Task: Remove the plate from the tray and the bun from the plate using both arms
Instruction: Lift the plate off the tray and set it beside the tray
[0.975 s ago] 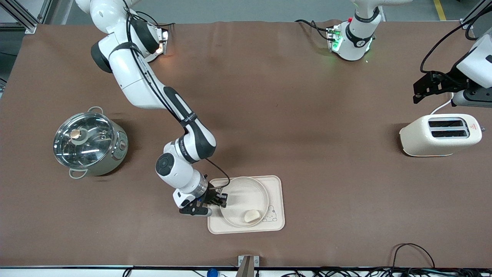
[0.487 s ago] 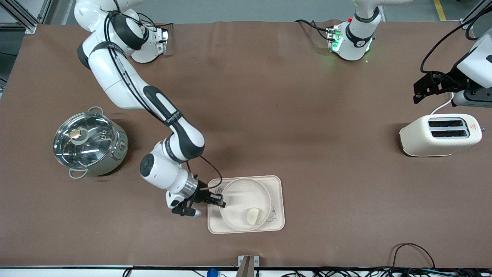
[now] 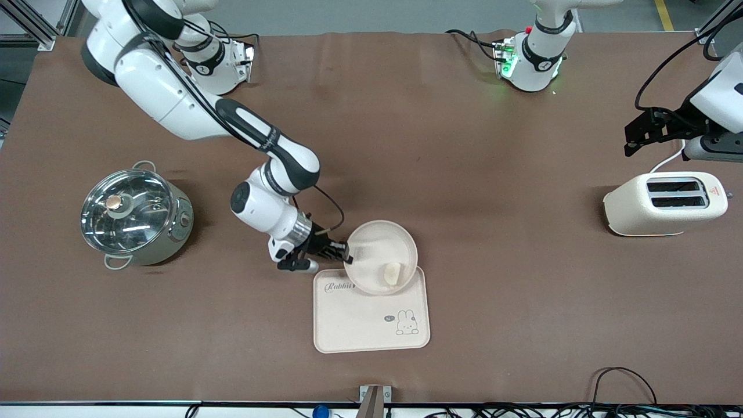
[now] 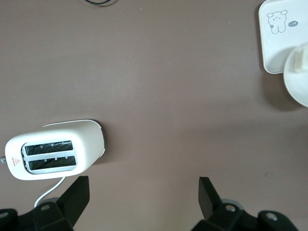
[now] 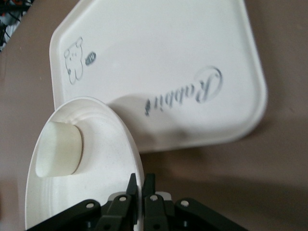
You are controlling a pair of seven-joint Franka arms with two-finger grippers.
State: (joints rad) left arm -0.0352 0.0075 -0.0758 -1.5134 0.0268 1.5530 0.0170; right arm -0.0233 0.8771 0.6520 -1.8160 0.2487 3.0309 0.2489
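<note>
My right gripper (image 3: 346, 256) is shut on the rim of the round cream plate (image 3: 384, 253) and holds it in the air, tilted, over the rabbit tray's edge that faces the arm bases. The pale bun (image 3: 393, 273) lies inside the plate at its lower side. In the right wrist view the fingers (image 5: 132, 186) pinch the plate's rim (image 5: 139, 163), with the bun (image 5: 58, 150) resting in the dish. My left gripper (image 4: 143, 192) is open and empty, waiting up in the air near the toaster; it also shows in the front view (image 3: 638, 134).
The cream rectangular rabbit tray (image 3: 371, 319) lies on the brown table near the front edge. A steel pot with a glass lid (image 3: 134, 216) stands toward the right arm's end. A cream toaster (image 3: 665, 203) stands toward the left arm's end.
My right gripper has lifted the plate with the bun off the tray and carried it toward the arm bases. The tray's rabbit drawing and lettering are now uncovered. The left arm has not moved.
</note>
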